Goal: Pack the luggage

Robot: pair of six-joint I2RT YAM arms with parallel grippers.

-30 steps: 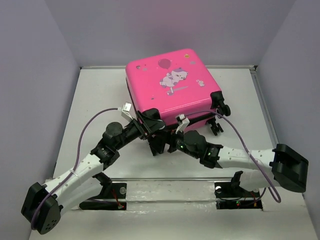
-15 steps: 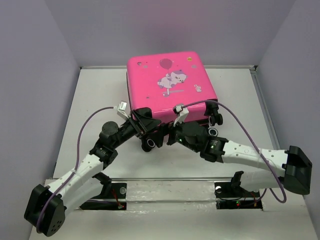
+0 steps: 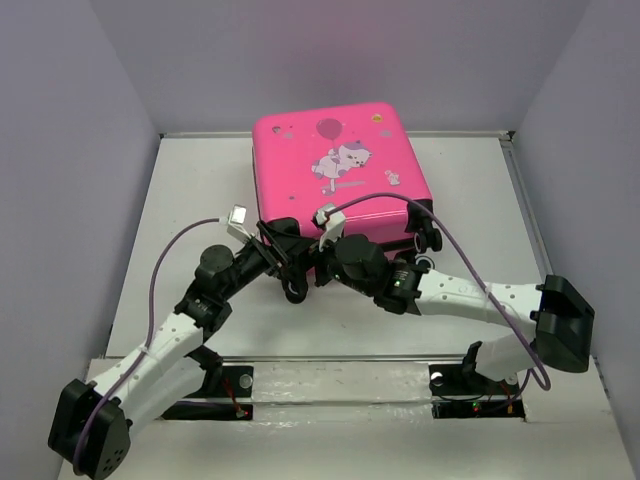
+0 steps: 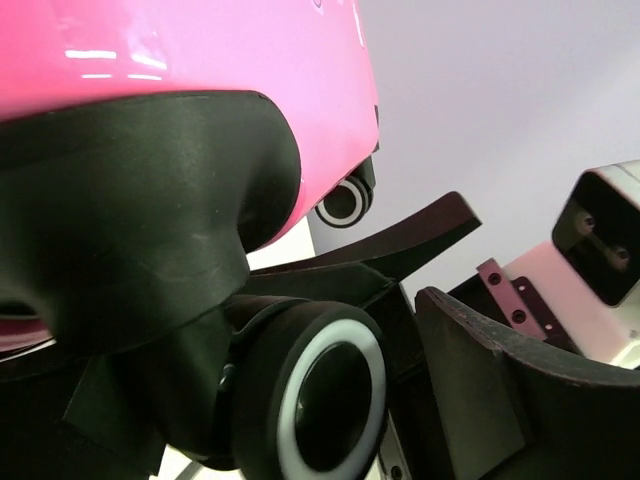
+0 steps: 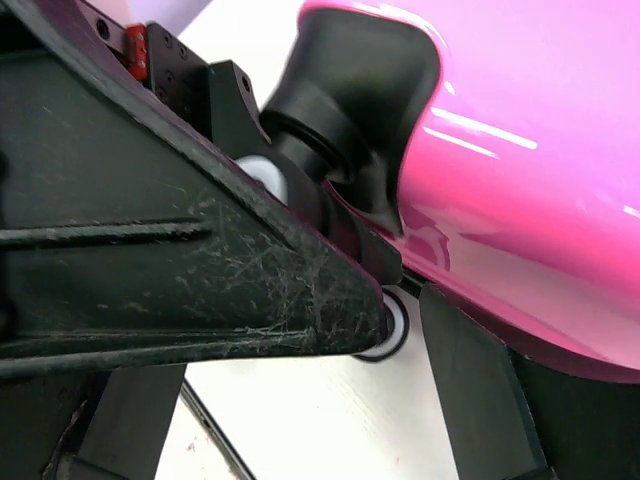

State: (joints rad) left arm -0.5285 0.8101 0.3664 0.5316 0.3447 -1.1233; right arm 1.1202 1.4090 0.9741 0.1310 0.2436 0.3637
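Observation:
The luggage (image 3: 340,170) is a hot-pink hard-shell case with a cartoon animal and balloon print. It lies closed on the white table, wheels toward the arms. Both grippers meet at its near left corner. My left gripper (image 3: 290,268) is open, and a black wheel with a white ring (image 4: 330,400) stands between its fingers under the pink shell (image 4: 200,45). My right gripper (image 3: 325,268) is open too. Its fingers (image 5: 200,270) straddle the case's lower edge beside a black wheel housing (image 5: 350,110), and a wheel (image 5: 392,335) peeks out behind one finger.
The white table (image 3: 200,200) is enclosed by grey walls on the left, back and right. Two more wheels (image 3: 432,240) stick out at the case's near right corner. Purple cables loop over both arms. A metal rail (image 3: 330,370) runs along the near edge.
The case has turned slightly. Both grippers stayed by it, and the right gripper turned at the near left corner.

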